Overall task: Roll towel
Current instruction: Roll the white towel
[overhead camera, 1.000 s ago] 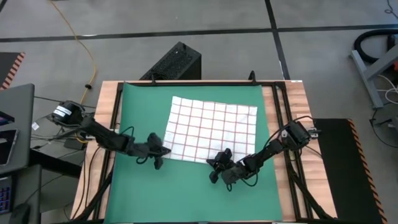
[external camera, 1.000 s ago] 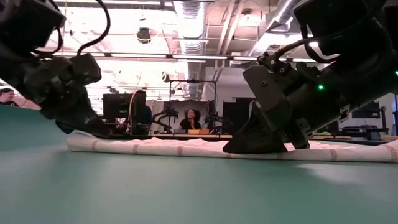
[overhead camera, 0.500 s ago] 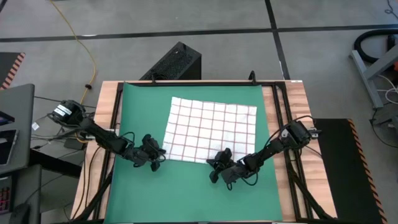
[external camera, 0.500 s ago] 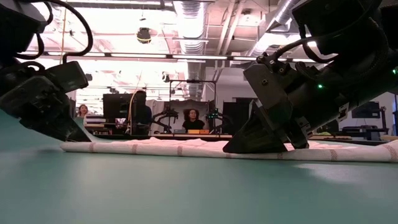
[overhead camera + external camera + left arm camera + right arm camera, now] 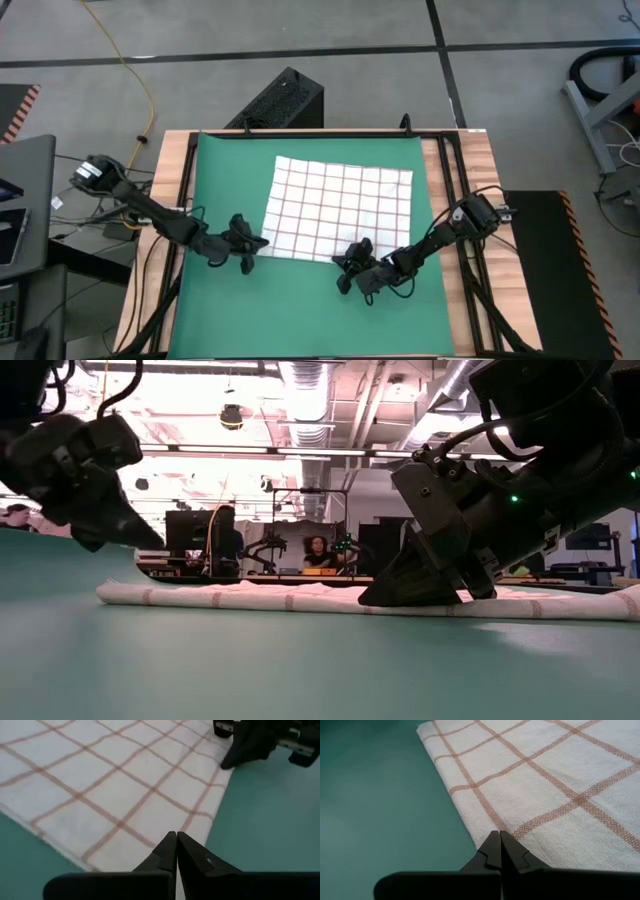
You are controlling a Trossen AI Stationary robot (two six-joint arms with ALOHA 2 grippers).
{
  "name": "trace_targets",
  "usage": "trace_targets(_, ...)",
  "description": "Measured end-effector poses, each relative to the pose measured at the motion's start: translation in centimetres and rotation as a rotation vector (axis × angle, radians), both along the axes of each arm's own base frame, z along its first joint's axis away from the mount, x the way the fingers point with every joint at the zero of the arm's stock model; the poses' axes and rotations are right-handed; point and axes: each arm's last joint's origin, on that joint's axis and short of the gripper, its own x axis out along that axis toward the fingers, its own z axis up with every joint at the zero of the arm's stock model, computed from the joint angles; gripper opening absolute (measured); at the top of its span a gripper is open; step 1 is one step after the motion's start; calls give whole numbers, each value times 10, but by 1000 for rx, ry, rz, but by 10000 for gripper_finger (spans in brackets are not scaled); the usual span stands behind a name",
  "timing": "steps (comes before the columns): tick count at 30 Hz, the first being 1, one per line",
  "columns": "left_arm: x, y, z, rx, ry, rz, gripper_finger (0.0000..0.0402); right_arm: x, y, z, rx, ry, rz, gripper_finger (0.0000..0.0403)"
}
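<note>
The towel (image 5: 340, 205), white with a grid of thin red-brown lines, lies spread flat on the green mat (image 5: 220, 190). In the low view the towel (image 5: 250, 595) shows as a low strip. My left gripper (image 5: 258, 243) is shut and hangs just above the mat beside the towel's near-left corner. It is clear of the cloth in the low view (image 5: 150, 540) and in its own wrist view (image 5: 176, 836). My right gripper (image 5: 347, 260) is shut, its tips down on the towel's near edge, right of the middle. My right gripper has its two fingertips closed together on the towel's near edge (image 5: 487, 827), a short way in from the hem. The fingers slant down from the table's near right (image 5: 372, 600). The tips hide how much cloth lies between them. The towel stays flat and slack on the mat.
Bare green mat (image 5: 290, 310) lies between the towel and the table's near edge. Black rails (image 5: 185, 180) and the wooden rim (image 5: 480, 170) flank the mat. A black box (image 5: 280, 100) stands beyond the far edge. People sit in the room behind (image 5: 310, 550).
My left gripper, still shut, has drawn back from the towel's near-left corner toward the table's left edge. It first dipped to the mat and then rose clear of it. My right gripper and the towel have kept their places.
</note>
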Motion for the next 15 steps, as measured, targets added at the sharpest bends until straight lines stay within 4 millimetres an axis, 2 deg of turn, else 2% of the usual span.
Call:
trace_targets(7, 0, -8, -18, 10, 57, 31, 0, 0, 0, 0, -1, 1, 0, 9)
trace_targets(15, 2, -17, -47, 8, 157, 8, 0, 0, -1, 0, -4, 3, -3, 9)
